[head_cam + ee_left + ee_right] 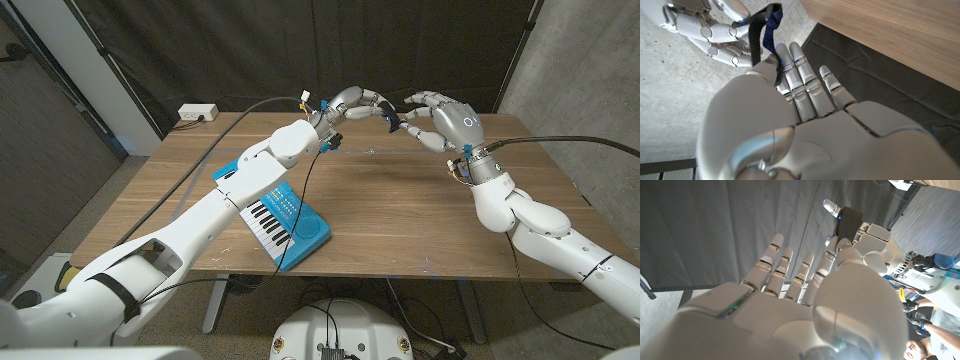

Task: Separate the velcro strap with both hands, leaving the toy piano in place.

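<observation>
Nearest you, the piano [285, 222] lies on the worktop [400, 220] under your left arm. Your left hand [352, 104] and right hand [440, 118] meet above the worktop's far side, both pinching the strap [392, 121] between them; its dark length hangs by your left thumb [765, 27].

Even, soft light from above leaves faint shadows on the counter [400, 210], glossy highlights on the near, slightly blurred wrist-view shells, dark curtains behind.
</observation>
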